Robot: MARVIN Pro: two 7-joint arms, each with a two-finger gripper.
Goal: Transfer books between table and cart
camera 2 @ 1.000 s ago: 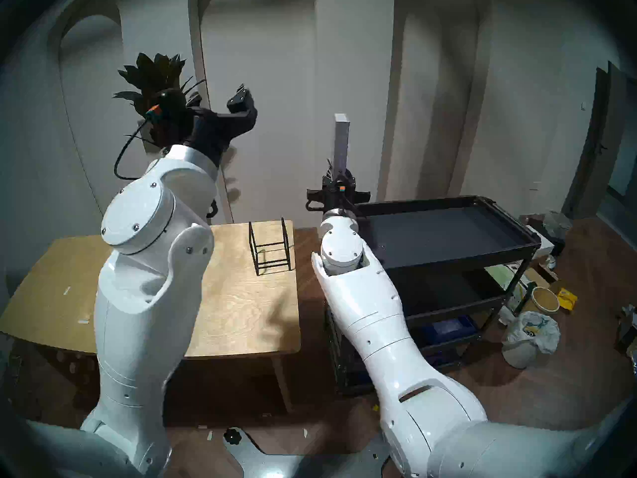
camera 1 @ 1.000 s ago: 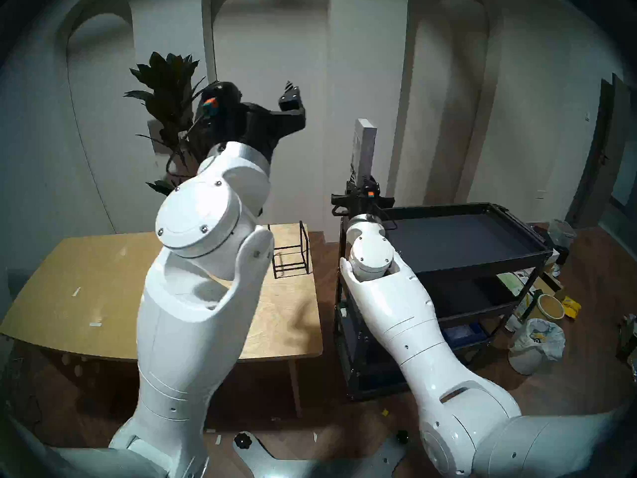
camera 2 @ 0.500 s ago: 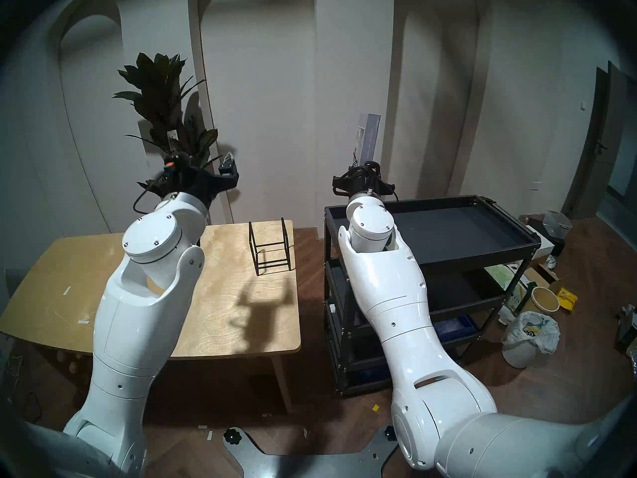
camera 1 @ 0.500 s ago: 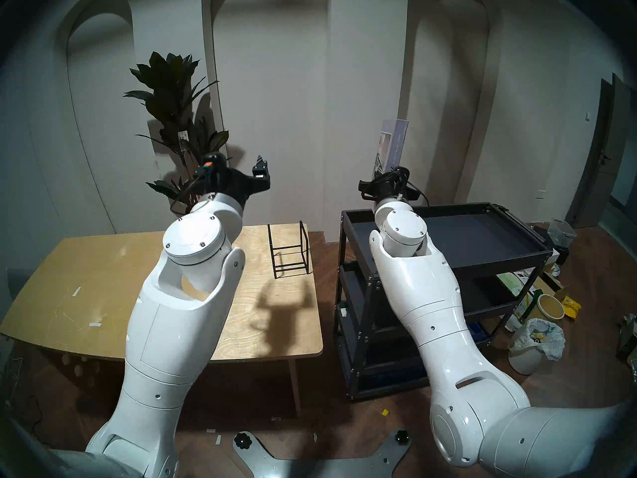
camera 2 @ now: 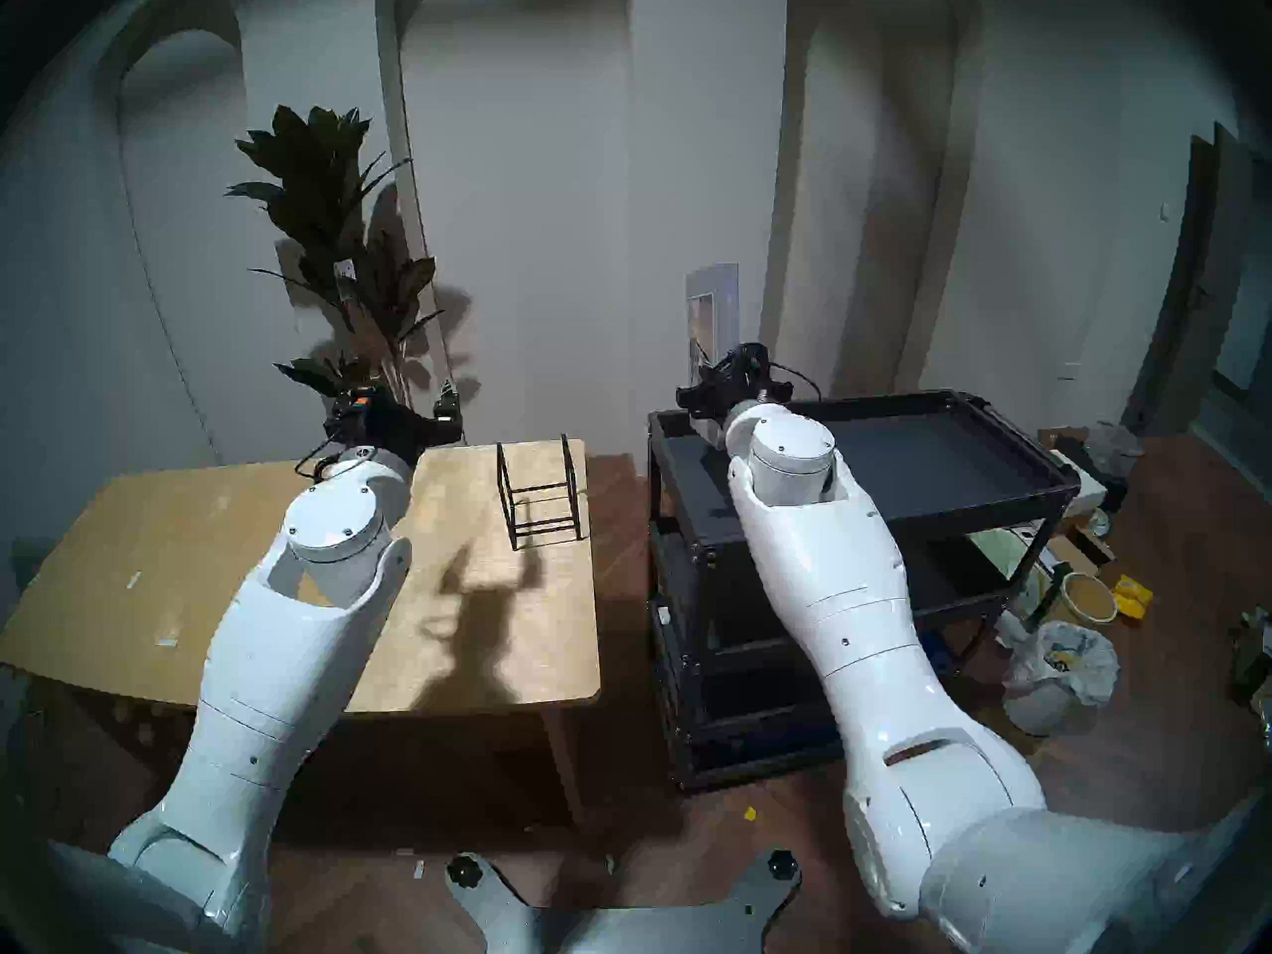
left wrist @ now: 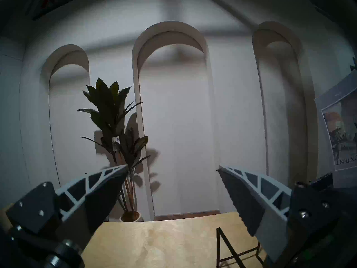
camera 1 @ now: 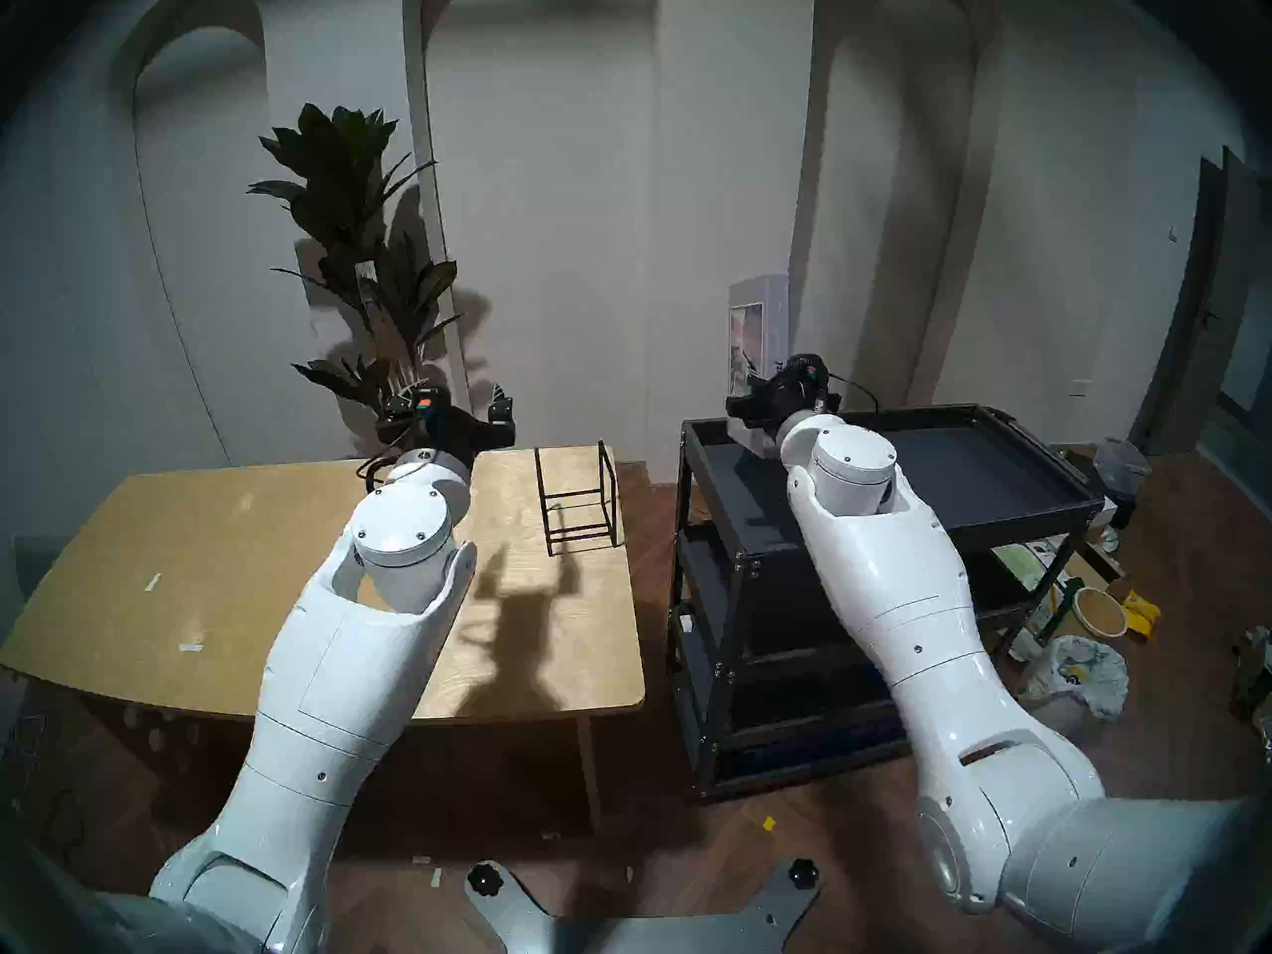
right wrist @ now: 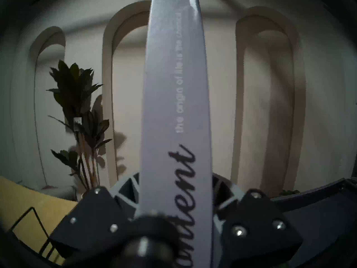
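My right gripper (camera 1: 757, 398) is shut on the lower part of the pale lavender-grey book (camera 1: 757, 326) and holds it upright over the far left corner of the black cart's top tray (camera 1: 963, 471). The book's pinkish front picture faces me. I cannot tell whether its lower end touches the tray. In the right wrist view its spine (right wrist: 173, 107) with black script fills the middle, between my fingers (right wrist: 127, 186). My left gripper (camera 1: 458, 412) is open and empty above the far edge of the plywood table (camera 1: 206, 553); the left wrist view shows its fingers (left wrist: 108, 184) spread wide.
A small black wire rack (camera 1: 578, 498) stands at the table's far right corner. A tall potted plant (camera 1: 358, 243) stands behind the table. Bags, a bucket and boxes (camera 1: 1074, 670) lie on the floor right of the cart. The cart's lower shelves hold dark items.
Both arms came down. The right gripper carried the book rightwards from the gap beside the cart to over the top tray and turned its front cover towards me. The left gripper dropped to the table's far edge.
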